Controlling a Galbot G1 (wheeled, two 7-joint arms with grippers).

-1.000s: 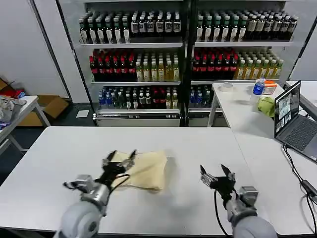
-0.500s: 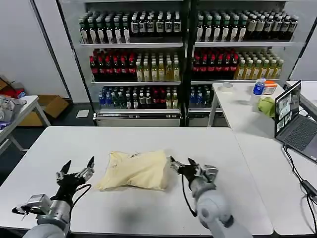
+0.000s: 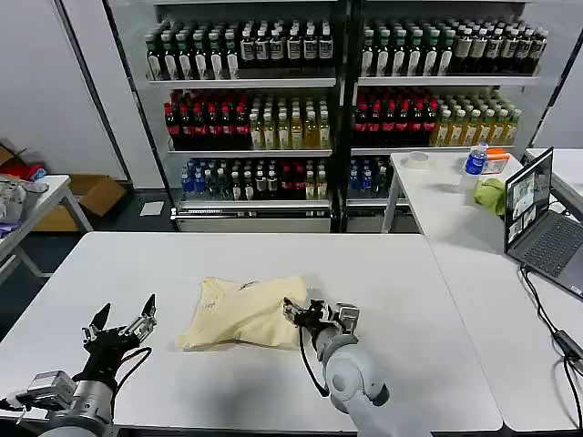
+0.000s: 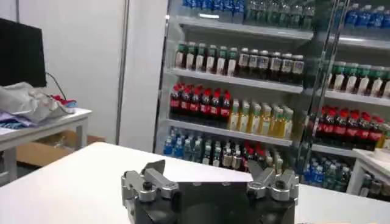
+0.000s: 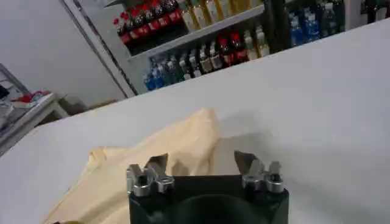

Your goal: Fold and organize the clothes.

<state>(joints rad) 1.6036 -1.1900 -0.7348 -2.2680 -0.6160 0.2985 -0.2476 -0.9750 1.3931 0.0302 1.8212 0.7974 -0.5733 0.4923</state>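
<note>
The clothes are one cream T-shirt (image 3: 241, 312), lying loosely folded in the middle of the white table (image 3: 401, 273), its neck toward the left. In the right wrist view the T-shirt (image 5: 177, 149) spreads just ahead of the fingers. My right gripper (image 3: 303, 311) is open, low over the table at the shirt's right edge, with nothing between its fingers (image 5: 156, 165). Well left of the shirt, near the table's front, my left gripper (image 3: 120, 320) stands open and holds nothing. Its own view has the left gripper (image 4: 208, 171) above bare table.
Shelves of bottles (image 3: 273, 118) stand behind the table. A second table (image 3: 474, 218) at the right carries a laptop (image 3: 537, 218), a water bottle (image 3: 474, 162) and a yellow-green cloth (image 3: 490, 193). A side table (image 3: 36, 205) with clutter is at the far left.
My right gripper has moved left from the table's right side to the shirt's right edge. My left gripper has drawn back to the left front.
</note>
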